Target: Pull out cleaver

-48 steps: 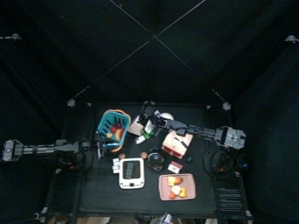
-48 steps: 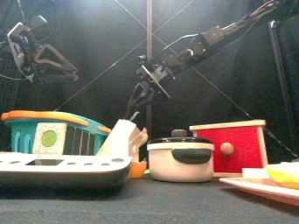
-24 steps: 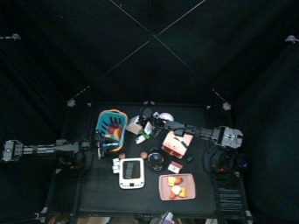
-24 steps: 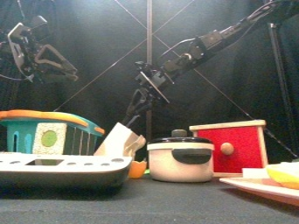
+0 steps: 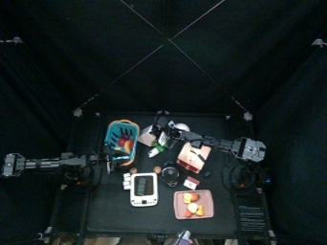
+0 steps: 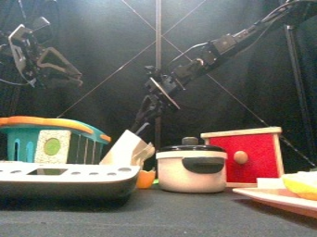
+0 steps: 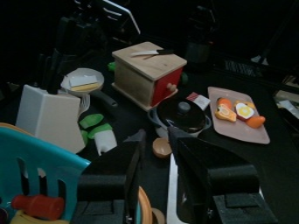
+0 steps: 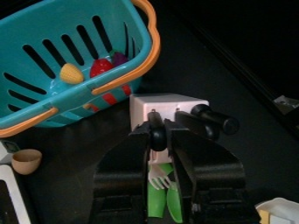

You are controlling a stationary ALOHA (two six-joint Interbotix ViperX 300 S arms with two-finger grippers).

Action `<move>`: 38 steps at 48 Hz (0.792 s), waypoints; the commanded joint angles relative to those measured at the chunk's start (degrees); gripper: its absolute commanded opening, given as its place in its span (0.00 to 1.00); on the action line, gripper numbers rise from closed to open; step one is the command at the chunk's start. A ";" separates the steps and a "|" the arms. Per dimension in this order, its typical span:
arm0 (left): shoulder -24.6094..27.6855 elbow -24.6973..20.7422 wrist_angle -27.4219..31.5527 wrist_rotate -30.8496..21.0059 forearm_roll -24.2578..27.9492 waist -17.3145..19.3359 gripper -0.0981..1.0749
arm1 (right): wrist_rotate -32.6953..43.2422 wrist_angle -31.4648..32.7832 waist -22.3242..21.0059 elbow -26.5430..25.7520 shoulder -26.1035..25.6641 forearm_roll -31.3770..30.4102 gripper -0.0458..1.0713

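cleaver (image 8: 184, 119) sits in the white knife block (image 8: 162, 107), and we see only its dark handle coming out of the top of the block. in the right wrist view the right gripper (image 8: 156, 133) is right at the block, and its two jaws are closed on a black handle there; we cannot tell for sure if it is the cleaver's handle or another one beside it. in the front view the same gripper (image 6: 160, 88) hangs high above the block (image 6: 126, 148), with a dark thin shape going down from it toward the block.

behind the block in the right wrist view stands a teal basket (image 8: 73, 54) with an orange rim, and some small coloured things lie inside it. on the table in front of the block lies a white fork (image 8: 160, 188).

the left gripper (image 6: 40, 57) is raised at the left side, well apart from the block; its jaws stand apart and hold nothing. the left wrist view shows a white pot with a black lid (image 7: 187, 115), a wooden box with a red front (image 7: 151, 72) and a tray with orange food (image 7: 242, 111).
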 commanded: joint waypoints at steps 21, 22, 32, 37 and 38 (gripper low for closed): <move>0.18 -0.62 -0.26 0.09 -0.09 0.79 0.68 | -0.09 0.53 -1.85 -3.52 -2.72 -2.02 0.49; 0.18 -0.53 -0.26 0.09 -0.09 0.79 0.68 | -0.09 0.53 -1.85 -3.69 -2.72 -2.11 0.49; 0.09 -0.62 -0.26 0.09 -0.09 0.79 0.68 | -0.18 0.88 -1.85 -4.83 -1.85 -1.85 0.50; 0.18 -0.53 -0.26 0.09 -0.09 0.79 0.68 | -0.18 1.93 -1.85 -4.57 -1.23 -1.14 0.50; 0.09 -0.53 -0.18 0.09 -0.09 0.79 0.68 | -0.18 2.02 -1.85 -4.57 -1.23 -0.79 0.50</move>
